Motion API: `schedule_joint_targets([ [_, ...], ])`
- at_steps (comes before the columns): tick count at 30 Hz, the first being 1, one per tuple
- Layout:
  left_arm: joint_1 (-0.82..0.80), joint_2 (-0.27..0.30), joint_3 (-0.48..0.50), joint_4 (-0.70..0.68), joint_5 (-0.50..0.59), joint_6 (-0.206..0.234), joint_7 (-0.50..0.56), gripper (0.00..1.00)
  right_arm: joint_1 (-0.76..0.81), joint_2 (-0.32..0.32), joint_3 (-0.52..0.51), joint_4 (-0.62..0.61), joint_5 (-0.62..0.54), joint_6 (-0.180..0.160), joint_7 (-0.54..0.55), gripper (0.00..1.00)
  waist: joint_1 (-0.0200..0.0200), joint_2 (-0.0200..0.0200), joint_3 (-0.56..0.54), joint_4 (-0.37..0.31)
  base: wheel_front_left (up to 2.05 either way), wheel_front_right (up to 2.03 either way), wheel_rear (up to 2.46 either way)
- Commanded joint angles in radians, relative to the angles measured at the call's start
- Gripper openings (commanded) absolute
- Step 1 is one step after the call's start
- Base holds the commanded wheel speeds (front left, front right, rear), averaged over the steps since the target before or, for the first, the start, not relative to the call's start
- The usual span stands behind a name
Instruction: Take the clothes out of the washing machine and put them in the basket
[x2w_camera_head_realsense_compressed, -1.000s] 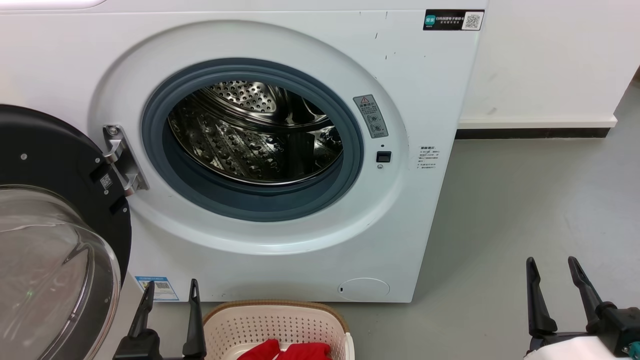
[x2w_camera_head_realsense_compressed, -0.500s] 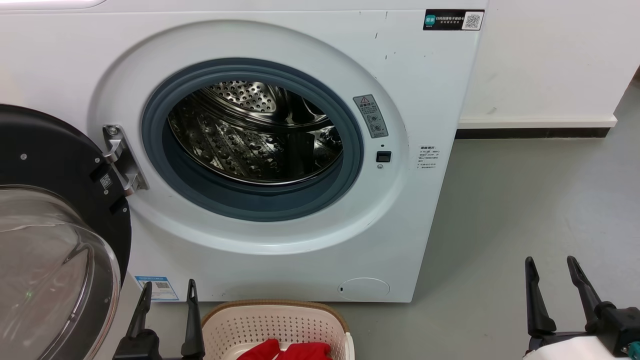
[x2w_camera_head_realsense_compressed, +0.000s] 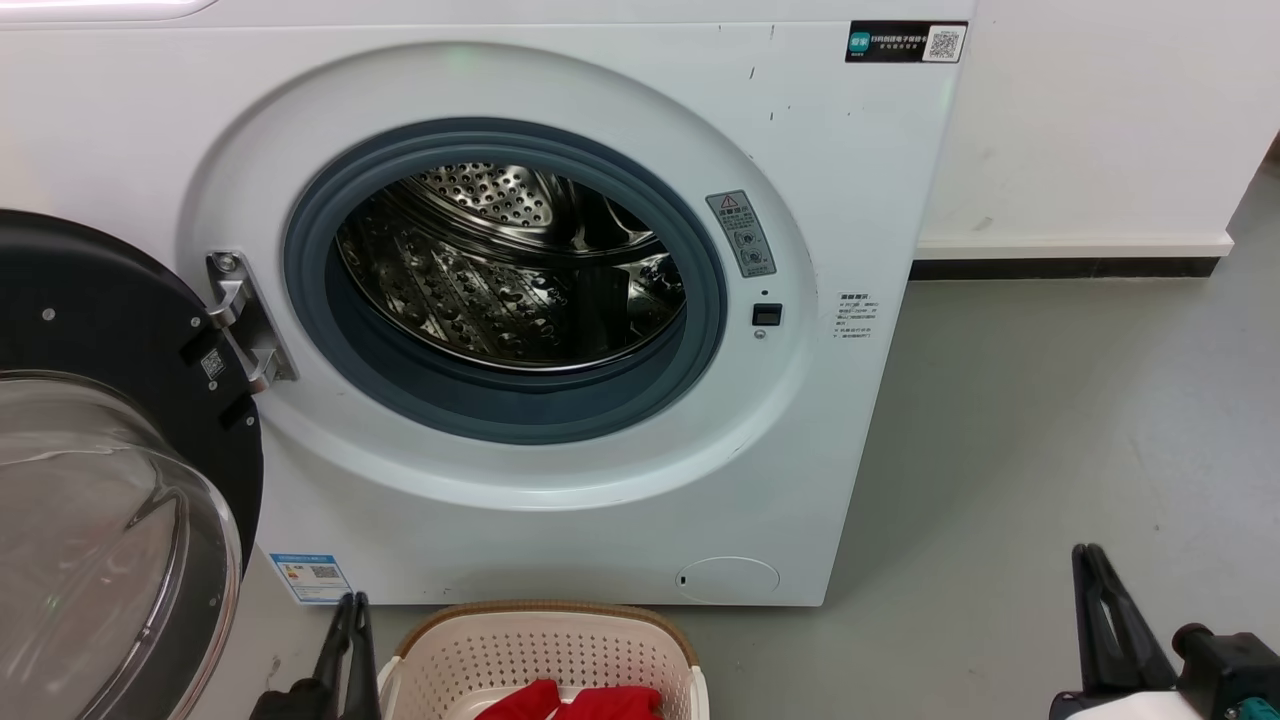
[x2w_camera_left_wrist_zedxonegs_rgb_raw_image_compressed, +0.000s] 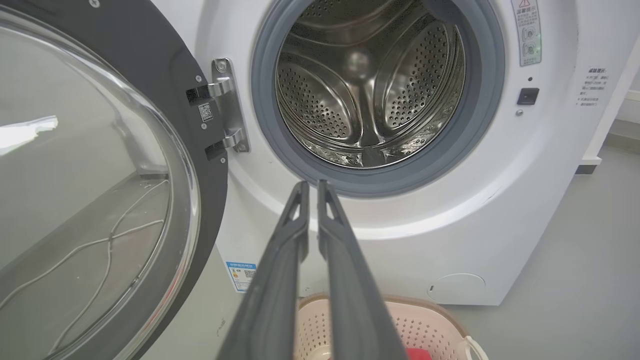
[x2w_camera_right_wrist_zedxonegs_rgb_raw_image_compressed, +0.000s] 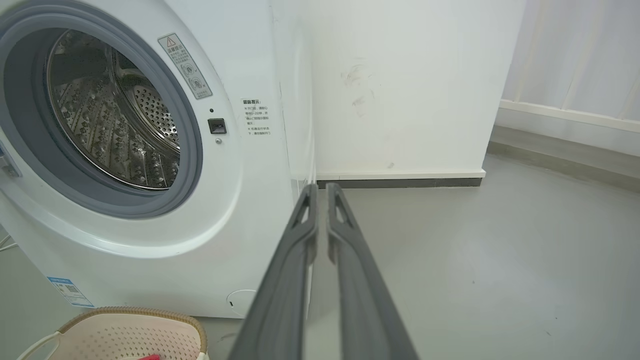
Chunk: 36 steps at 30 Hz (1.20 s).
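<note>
Clothes (x2w_camera_head_realsense_compressed: 570, 702), bright red, lie in the basket (x2w_camera_head_realsense_compressed: 545, 612), which stands on the floor (x2w_camera_head_realsense_compressed: 1050, 420) just in front of the washing machine (x2w_camera_head_realsense_compressed: 880, 200), below its porthole. The drum (x2w_camera_head_realsense_compressed: 510, 270) shows you perforated steel and its ribs, ringed by the grey seal (x2w_camera_head_realsense_compressed: 500, 422).

Your left gripper (x2w_camera_head_realsense_compressed: 353, 603) sits just beside the basket's left end. Its fingers are drawn together with a thin slit between them and grip nothing. In the left wrist view they point at the seal's lower edge.

Your right gripper (x2w_camera_head_realsense_compressed: 1088, 555) is well apart to the right, over the floor, and its fingers are likewise together.

Mind the door (x2w_camera_head_realsense_compressed: 100, 300). It stands swung open on your left, hung from a metal hinge (x2w_camera_head_realsense_compressed: 245, 320), and its black frame and bulging glass are close to the left gripper's outer side.

A blue sticker (x2w_camera_head_realsense_compressed: 310, 577) sits low on the machine's front, just above the left fingertips in the head view. A round flap (x2w_camera_head_realsense_compressed: 727, 578) sits at the lower right. A white wall (x2w_camera_head_realsense_compressed: 1100, 120) with a dark skirting runs to the right of the machine.
</note>
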Motion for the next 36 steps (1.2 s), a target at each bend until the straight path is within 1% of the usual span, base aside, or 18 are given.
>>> schedule_joint_targets([
  [1, -0.005, -0.001, 0.004, 0.008, -0.014, -0.002, 0.006, 0.00, -0.004, 0.000, -0.003, 0.008, 0.014, 0.000, 0.007, 0.00, 0.0000, -0.0001, 0.001, 0.000, 0.00, 0.00, 0.00],
  [18, -0.068, -0.002, 0.030, 0.045, -0.365, -0.046, 0.088, 0.00, -0.051, -0.001, -0.002, 0.030, 0.358, 0.000, 0.088, 0.00, 0.0000, -0.0001, 0.013, 0.002, 0.00, 0.00, 0.00],
  [36, -0.122, -0.004, 0.051, 0.077, -0.669, -0.085, 0.157, 0.00, -0.092, -0.002, -0.001, 0.049, 0.654, 0.000, 0.157, 0.00, 0.0000, -0.0001, 0.026, 0.003, 0.00, 0.00, 0.00],
])
